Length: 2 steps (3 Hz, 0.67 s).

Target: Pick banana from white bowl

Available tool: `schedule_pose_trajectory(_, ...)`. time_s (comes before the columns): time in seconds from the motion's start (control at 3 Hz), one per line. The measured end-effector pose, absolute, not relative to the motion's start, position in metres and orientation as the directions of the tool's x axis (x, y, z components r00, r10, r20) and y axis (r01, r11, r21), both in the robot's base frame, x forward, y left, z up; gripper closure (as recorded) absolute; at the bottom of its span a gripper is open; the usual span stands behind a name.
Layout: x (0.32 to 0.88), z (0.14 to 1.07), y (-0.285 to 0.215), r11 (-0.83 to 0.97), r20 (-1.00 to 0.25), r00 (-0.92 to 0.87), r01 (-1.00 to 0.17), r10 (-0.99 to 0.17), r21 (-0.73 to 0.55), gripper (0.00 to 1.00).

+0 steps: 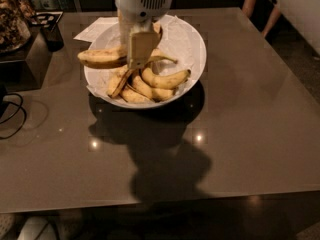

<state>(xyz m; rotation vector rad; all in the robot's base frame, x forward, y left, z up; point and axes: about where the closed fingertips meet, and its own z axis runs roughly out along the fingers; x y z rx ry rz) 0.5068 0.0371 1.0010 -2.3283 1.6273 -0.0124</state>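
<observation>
A glossy grey-brown table (250,134) fills the dim room, two small points of light (94,144) mirrored in its top beside a broad dark shadow (167,171). A black cable (15,115) loops at the left edge, below a dark box (30,59). A white sheet of paper (94,30) lies at the far end. Dark floor (300,64) runs along the right, under a pale wall (300,4). The gripper (142,59) hangs over the table's far end.
</observation>
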Motion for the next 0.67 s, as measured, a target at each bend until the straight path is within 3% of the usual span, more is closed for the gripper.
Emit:
schedule_pose_trajectory(0.33, 0.4766, 1.0147, 0.0736, -0.376, -0.215, 0.428, -0.894, -0.878, -0.244, 1.0)
schedule_pose_trajectory(0.67, 0.4761, 1.0149, 0.0738, -0.376, -0.215, 0.428, -0.894, -0.878, -0.244, 1.0)
